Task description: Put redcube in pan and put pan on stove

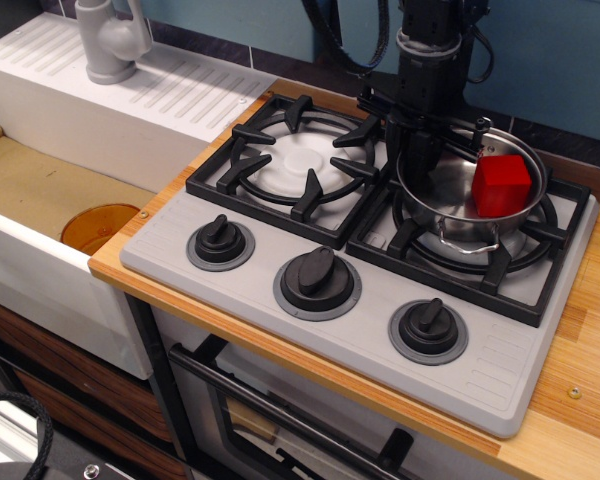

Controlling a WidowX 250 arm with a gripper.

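Small bright-red plastic cube (pixel 501 184) lies inside shiny round stainless-steel pan (pixel 450 207), against right wall. Pan sits on right black grate of grey two-burner toy stove (pixel 280 240), wire handle toward knobs. My black end effector (pixel 417 150) hangs at pan's left rim; fingers' spacing hidden, cannot tell. Stove rests on wooden counter (pixel 580 375).
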